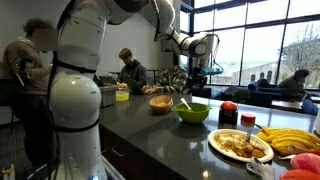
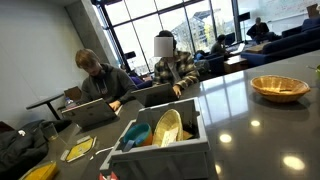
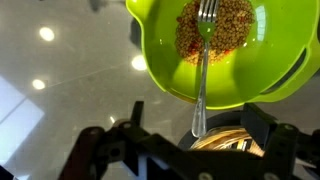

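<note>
In the wrist view a lime-green bowl (image 3: 165,60) holds brown grains (image 3: 228,25). A metal fork (image 3: 203,70) lies in it, tines in the grains, its handle reaching over the rim toward me. My gripper (image 3: 193,116) is open; its dark fingers (image 3: 135,112) stand wide on either side of the handle's end without touching it. Something golden and woven (image 3: 225,140) shows under the handle; I cannot tell what it is. In an exterior view the gripper (image 1: 193,78) hangs just above the green bowl (image 1: 192,113) on the dark counter (image 1: 150,130).
A wicker bowl (image 1: 161,102) sits beside the green bowl and also appears alone on the counter (image 2: 279,87). A plate of food (image 1: 240,146), bananas (image 1: 292,140) and a red-topped jar (image 1: 229,114) stand nearby. A grey box (image 2: 160,140) holds a teal bowl and a wicker basket. People sit at laptops (image 2: 90,110).
</note>
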`<state>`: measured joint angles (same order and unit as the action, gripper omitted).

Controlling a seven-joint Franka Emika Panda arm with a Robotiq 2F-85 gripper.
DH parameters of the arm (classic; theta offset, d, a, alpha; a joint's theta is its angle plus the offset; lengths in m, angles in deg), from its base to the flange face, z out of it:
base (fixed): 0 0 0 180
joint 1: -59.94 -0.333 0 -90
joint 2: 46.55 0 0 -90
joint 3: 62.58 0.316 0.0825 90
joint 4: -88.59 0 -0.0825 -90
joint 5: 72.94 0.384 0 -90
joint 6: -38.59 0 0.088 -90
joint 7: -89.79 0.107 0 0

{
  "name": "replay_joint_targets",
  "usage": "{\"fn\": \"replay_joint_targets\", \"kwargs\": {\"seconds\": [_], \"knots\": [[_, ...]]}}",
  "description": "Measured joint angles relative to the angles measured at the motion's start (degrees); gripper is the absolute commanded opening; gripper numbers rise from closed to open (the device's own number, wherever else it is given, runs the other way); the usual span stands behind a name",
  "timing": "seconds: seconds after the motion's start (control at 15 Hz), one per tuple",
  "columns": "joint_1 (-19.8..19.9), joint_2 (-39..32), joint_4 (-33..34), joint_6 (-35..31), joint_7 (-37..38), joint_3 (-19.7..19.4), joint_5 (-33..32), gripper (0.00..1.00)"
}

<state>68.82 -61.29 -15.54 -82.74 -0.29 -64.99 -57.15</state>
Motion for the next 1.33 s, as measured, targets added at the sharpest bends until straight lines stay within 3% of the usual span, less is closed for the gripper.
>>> {"fn": "replay_joint_targets", "kwargs": {"seconds": [0.4,1.33], "knots": [[-2.3,0.0,2.2,3.5,-0.1,2.2,-4.7,1.0],[-2.1,-2.5,3.1,4.3,4.4,2.1,-4.8,1.0]]}}
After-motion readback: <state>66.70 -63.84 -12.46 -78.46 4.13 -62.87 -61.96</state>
